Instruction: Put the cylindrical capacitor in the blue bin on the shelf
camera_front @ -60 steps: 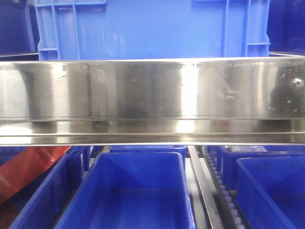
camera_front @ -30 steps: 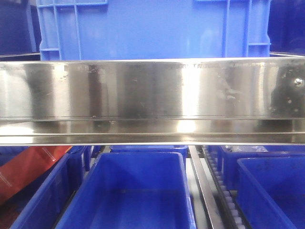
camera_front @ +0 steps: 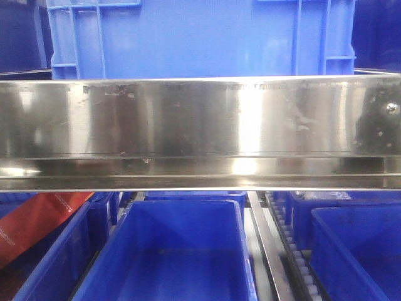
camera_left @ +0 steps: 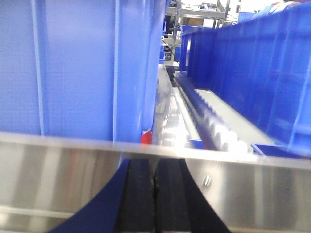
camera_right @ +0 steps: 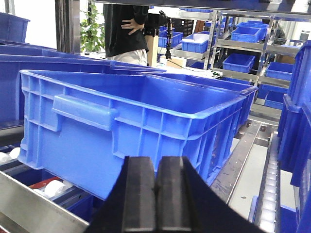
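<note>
Capacitor cannot be seen in any view. From the front, the shelf (camera_front: 200,119) rail is spanned across, a blue bin (camera_front: 200,37) above it. In the left wrist view, the left gripper (camera_left: 155,194) fingers are pressed together, nothing visible between. In the right wrist view, the right gripper (camera_right: 155,194) fingers are likewise closed, facing the bin.

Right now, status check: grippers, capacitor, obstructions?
Left gripper shut, empty. Right gripper shut, empty. Capacitor not in view. Shelf rail fronts the blue bin.
</note>
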Available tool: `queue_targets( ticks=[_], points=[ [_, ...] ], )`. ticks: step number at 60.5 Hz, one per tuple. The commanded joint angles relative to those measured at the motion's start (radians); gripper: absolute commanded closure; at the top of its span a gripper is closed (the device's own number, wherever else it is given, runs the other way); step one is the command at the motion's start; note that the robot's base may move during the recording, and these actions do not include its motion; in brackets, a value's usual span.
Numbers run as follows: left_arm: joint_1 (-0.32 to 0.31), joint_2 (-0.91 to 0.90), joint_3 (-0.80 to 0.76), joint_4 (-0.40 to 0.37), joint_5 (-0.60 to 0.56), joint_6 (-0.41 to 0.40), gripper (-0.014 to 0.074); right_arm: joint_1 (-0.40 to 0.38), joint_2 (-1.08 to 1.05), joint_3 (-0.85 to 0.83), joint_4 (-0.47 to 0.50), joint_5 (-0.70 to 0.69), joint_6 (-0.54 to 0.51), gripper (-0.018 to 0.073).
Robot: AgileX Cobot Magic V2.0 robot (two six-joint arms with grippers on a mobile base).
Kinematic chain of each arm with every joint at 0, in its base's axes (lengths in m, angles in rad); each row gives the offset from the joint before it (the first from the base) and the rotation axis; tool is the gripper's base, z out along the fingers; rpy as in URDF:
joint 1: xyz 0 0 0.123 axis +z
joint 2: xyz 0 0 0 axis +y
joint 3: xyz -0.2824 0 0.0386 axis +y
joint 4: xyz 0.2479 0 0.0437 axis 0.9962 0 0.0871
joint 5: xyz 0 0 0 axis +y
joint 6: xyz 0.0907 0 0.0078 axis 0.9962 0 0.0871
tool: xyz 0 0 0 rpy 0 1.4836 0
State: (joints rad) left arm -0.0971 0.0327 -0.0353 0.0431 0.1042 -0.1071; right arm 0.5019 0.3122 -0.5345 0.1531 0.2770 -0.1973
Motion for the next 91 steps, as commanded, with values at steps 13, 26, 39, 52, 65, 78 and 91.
queue_targets(
  ticks=[13, 26, 39, 52, 65, 78, 91],
  points=[
    [0.003, -0.033, 0.035, -0.005, -0.073, 0.003, 0.0707, -0.002, -0.004, 0.004, -0.009, -0.024, -0.002, 0.0721],
    [0.003, -0.033, 0.035, -0.005, -0.077, 0.003, 0.0707, -0.002, -0.004, 0.004, -0.009, -0.024, -0.002, 0.0721],
    [0.003, -0.033, 0.035, -0.005, -0.077, 0.003, 0.0707, -0.002, -0.004, 0.004, -0.009, -0.024, -0.002, 0.0721],
    [0.003, -0.033, 0.035, -0.005, -0.077, 0.003, 0.0707, -0.002, -0.004, 0.004, -0.009, -0.024, -0.002, 0.0721],
    [0.003, -0.033, 0.035, -0.005, -0.077, 0.003, 0.0707, -0.011, -0.004, 0.031, -0.009, -0.024, -0.002, 0.0721],
    [0.003, -0.033, 0.035, -0.005, -0.077, 0.003, 0.0707, -0.217, -0.022, 0.096, -0.009, -0.031, 0.032, 0.0721],
    [0.003, -0.033, 0.035, -0.005, -0.077, 0.003, 0.0707, -0.385, -0.154, 0.232, -0.015, -0.077, 0.041, 0.0721]
  ],
)
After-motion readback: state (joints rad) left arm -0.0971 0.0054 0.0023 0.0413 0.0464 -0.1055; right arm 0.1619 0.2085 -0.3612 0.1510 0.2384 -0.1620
